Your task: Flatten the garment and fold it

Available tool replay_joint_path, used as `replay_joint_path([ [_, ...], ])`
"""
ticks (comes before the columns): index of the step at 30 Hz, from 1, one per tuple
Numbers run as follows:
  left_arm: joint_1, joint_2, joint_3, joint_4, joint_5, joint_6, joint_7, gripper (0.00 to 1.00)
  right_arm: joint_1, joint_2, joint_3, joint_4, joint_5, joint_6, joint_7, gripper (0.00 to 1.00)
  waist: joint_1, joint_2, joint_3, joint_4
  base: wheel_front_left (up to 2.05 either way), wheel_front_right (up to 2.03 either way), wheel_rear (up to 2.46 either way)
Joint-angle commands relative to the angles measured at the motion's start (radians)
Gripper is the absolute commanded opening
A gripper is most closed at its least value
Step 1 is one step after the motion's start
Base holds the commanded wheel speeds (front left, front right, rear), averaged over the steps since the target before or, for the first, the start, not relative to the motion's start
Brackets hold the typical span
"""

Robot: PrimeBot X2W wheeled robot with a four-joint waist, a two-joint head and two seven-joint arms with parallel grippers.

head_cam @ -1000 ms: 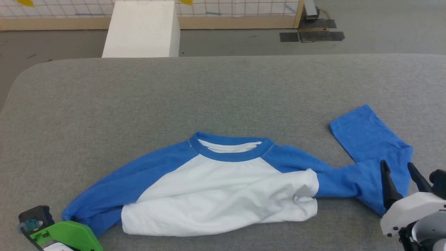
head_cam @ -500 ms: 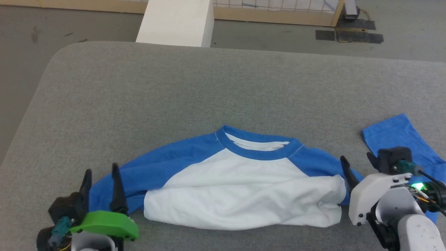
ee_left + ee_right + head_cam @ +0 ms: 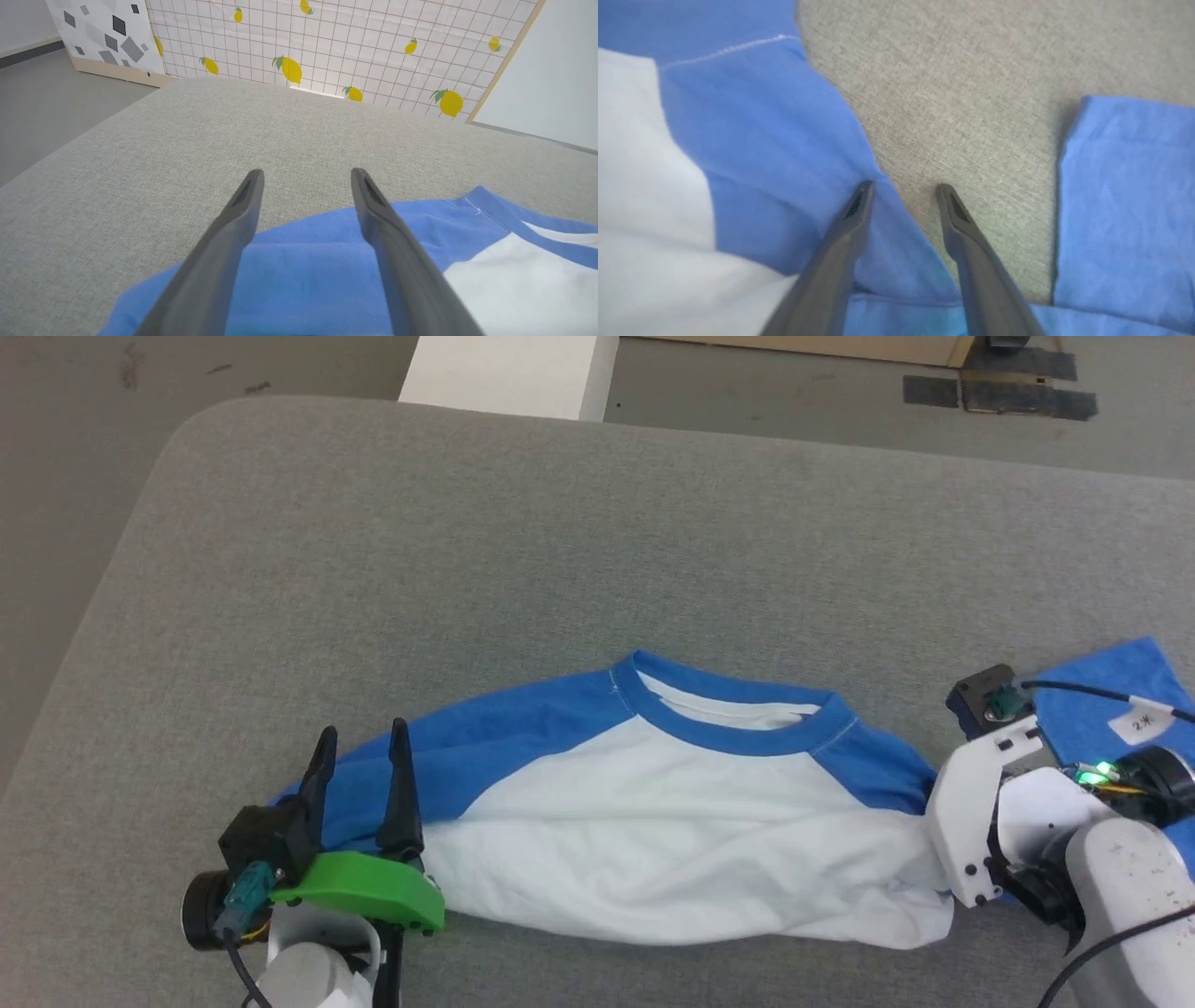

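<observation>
Nearest me, the left gripper (image 3: 363,728) hovers over the garment's left sleeve (image 3: 299,261) by the surface's near edge, fingers apart with nothing between them. The right gripper (image 3: 904,185) straddles the right sleeve's edge, fingers apart, one on blue cloth and the other over bare surface. I see no clamp.

The garment (image 3: 672,840) lies along the near edge. Its white body is doubled over itself and its right sleeve is bent back toward the right edge.

Risk: closing here may catch only the hem or one layer, so the cloth slips on the pull. Uneven pulls could drag the bunched body off the near edge.

Beyond the neckline, the grey surface (image 3: 560,551) offers ample spreading room to its far edge and far-left corner. A white block (image 3: 509,373) stands past that edge.
</observation>
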Motion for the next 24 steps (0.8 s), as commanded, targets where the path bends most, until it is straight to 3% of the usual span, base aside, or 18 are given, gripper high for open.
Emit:
replay_joint_path([
  [1, -0.020, -0.004, -0.002, 0.011, -0.003, -0.007, -0.007, 1.00, 0.007, -0.013, 0.038, 0.016, 0.020, -0.001, 0.027, 0.00, 0.0000, 0.0000, 0.015, 0.015, 0.00, 0.00, 0.00],
  [8, -0.046, -0.015, -0.017, 0.042, -0.005, -0.017, -0.010, 1.00, -0.151, -0.106, 0.081, -0.016, -0.036, -0.001, -0.060, 0.00, 0.0000, 0.0000, 0.034, 0.045, 0.00, 0.00, 0.00],
  [17, -0.094, -0.024, -0.042, 0.077, 0.004, -0.029, -0.012, 1.00, -0.371, -0.073, 0.099, 0.172, -0.079, -0.001, -0.215, 0.00, 0.0000, 0.0000, 0.061, 0.075, 0.00, 0.00, 0.00],
  [18, -0.098, -0.025, -0.044, 0.079, 0.005, -0.030, -0.012, 1.00, -0.379, -0.065, 0.095, 0.190, -0.070, -0.001, -0.225, 0.20, 0.0000, 0.0000, 0.061, 0.075, 0.00, 0.00, 0.00],
  [19, -0.103, -0.025, -0.046, 0.082, 0.006, -0.031, -0.012, 1.00, -0.382, -0.056, 0.091, 0.207, -0.059, -0.001, -0.241, 0.79, 0.0000, 0.0000, 0.058, 0.075, 0.00, 0.00, 0.00],
  [20, -0.106, -0.025, -0.047, 0.084, 0.006, -0.032, -0.012, 1.00, -0.379, -0.053, 0.088, 0.217, -0.053, -0.001, -0.252, 1.00, 0.0000, 0.0000, 0.055, 0.073, 0.00, 0.00, 0.00],
  [24, -0.114, -0.012, -0.050, 0.088, 0.012, -0.039, -0.011, 1.00, -0.320, -0.036, 0.039, 0.209, -0.017, -0.001, -0.327, 1.00, 0.0000, 0.0000, 0.026, 0.051, 0.00, 0.00, 0.00],
])
